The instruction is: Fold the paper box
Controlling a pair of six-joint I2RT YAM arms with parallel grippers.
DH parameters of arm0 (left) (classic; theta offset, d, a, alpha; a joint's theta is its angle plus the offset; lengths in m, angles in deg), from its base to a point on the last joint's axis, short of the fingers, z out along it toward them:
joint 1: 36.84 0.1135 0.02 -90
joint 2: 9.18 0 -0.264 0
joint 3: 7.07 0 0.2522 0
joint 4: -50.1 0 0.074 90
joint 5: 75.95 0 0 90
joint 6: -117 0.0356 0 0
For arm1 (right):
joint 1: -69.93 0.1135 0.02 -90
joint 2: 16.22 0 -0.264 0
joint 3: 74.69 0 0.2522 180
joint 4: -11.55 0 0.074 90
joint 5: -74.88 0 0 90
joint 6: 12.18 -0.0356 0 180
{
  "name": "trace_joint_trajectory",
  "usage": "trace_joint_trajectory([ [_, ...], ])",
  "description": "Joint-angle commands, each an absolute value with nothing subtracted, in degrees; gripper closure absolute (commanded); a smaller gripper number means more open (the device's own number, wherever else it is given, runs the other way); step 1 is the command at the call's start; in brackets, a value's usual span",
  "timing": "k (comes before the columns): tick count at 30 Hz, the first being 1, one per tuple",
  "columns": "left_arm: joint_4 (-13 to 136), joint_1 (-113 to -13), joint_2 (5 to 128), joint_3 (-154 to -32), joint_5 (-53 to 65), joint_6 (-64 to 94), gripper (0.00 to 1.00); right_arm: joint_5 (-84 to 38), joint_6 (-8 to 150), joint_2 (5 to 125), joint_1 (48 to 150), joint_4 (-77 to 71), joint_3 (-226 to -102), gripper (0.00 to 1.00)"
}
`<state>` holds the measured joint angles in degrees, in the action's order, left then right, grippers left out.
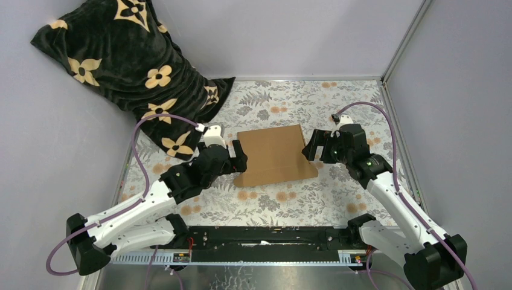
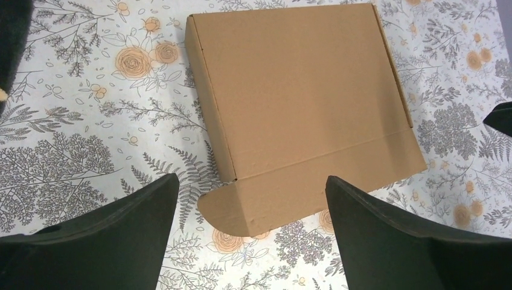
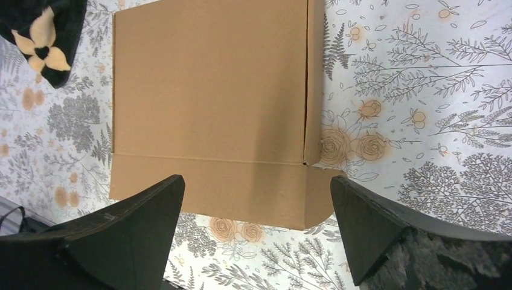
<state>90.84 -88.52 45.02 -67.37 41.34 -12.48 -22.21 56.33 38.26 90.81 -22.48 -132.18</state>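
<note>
We see the paper box (image 1: 275,154) lying flat on the flowered table (image 1: 350,103), its lid down, and we take it as our landmark. The left gripper (image 1: 240,157) stands just beside its left edge and the right gripper (image 1: 311,147) just beside its right edge, so the box is between them. Both grippers have their fingers wide apart and hold nothing (whether a finger touches the cardboard, we cannot tell). A dark blanket (image 1: 121,54) lies beyond the box's far left corner.
</note>
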Motion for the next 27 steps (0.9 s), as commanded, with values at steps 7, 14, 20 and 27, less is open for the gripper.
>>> trace_joint_trajectory([
  [7, 82.38, -88.17, 46.84, -62.54, 36.95, -11.12, 0.02, -24.53, 51.69, 46.06, 91.11, -18.44, -140.94, 0.0],
  [14, 77.64, -85.82, 53.49, -59.49, 35.64, -12.15, 0.01, -17.98, 60.28, 54.59, 91.11, -21.08, -144.65, 0.0],
  [20, 75.5, -83.34, 54.82, -57.89, 34.63, -12.45, 0.02, -20.07, 63.61, 58.65, 91.11, -19.99, -142.9, 0.0],
  [27, 73.75, -82.62, 59.05, -57.92, 32.26, -11.93, 0.02, -17.77, 63.92, 58.88, 92.55, -18.59, -139.36, 0.0],
])
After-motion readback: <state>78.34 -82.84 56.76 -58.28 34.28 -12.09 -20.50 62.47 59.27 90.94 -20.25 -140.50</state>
